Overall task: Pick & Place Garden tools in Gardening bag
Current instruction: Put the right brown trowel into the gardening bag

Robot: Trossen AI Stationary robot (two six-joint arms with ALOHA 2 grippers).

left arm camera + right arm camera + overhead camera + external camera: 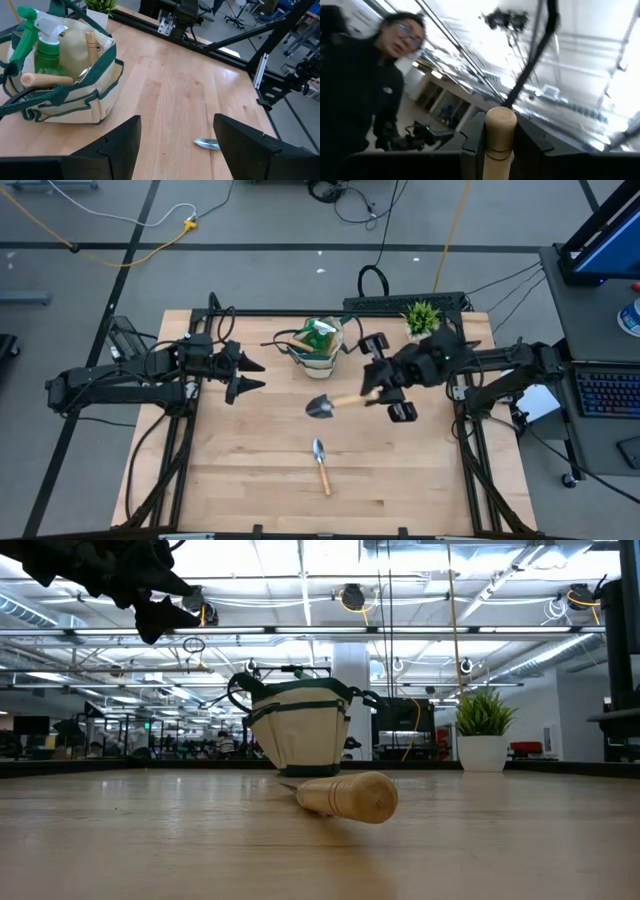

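My right gripper [385, 392] is clamped on the wooden handle of a trowel [335, 403], held off the table with its dark blade pointing toward the middle of the board; in my right wrist view the handle's rounded end [499, 131] sits pinched between my fingers. So I judge I am mid-carry: this tool is picked, not yet bagged.

Next I must swing it to the gardening bag [317, 350], which stands just beyond the blade, tip the blade down and let go over the open mouth. The mouth is crowded: a green spray bottle [46, 46] and wooden handles [47, 79] already stand in it, and the dark loop handles arch over the opening, so I could snag.

Nearer the front edge a second trowel [321, 464] lies flat, waiting its turn.

My left gripper [243, 374] hovers spread wide and empty beside the bag. The potted plant [421, 318] stands behind my right arm. A person [365, 90] shows beyond the table.
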